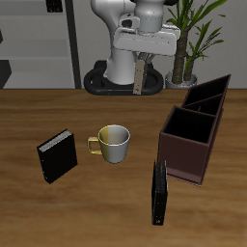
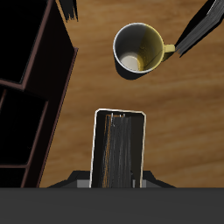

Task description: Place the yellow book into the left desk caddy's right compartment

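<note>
The yellow book (image 1: 142, 79) hangs upright high above the back of the table, with my gripper (image 1: 143, 60) shut on its top end. In the wrist view the book (image 2: 118, 147) shows end-on between the jaws of the gripper (image 2: 116, 182). The left desk caddy (image 1: 193, 145), a maroon-brown box with an inner divider, stands nearer the table's front edge and off to the side of the book. Its dark compartments (image 2: 26, 87) show in the wrist view beside the held book. The book is well above and apart from the caddy.
A cream mug (image 1: 114, 142) (image 2: 140, 48) stands mid-table. A black square book (image 1: 57, 154) (image 2: 203, 33) stands beside it. A tall black book (image 1: 159, 193) stands by the caddy's front. The maroon caddy's rear compartments sit behind its front one.
</note>
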Controlling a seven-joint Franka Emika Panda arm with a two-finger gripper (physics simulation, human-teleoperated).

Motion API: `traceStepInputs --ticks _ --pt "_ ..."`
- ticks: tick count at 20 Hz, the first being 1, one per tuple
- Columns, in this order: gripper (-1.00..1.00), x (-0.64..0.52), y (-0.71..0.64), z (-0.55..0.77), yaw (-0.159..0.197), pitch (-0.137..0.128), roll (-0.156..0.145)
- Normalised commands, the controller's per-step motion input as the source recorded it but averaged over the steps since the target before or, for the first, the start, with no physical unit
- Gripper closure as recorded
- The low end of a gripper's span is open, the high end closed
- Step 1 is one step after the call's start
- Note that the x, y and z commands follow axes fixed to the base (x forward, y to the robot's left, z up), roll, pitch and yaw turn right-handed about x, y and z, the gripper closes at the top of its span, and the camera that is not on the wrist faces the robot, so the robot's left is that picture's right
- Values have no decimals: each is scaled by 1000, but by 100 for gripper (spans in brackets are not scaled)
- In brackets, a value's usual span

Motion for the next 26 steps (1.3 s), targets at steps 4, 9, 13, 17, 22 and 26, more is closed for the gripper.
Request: traceStepInputs --ticks 4,9,13,17,22,26 --pt "100 33 323 282 29 -48 43" --pt "100 166 169 308 -4 -34 -4" --pt "100 251 165 339 18 -62 -8" --pt "100 264 60 172 2 -22 -5" --pt "100 373 -9 64 -21 4 -23" --pt "100 318 11 48 4 -2 -19"
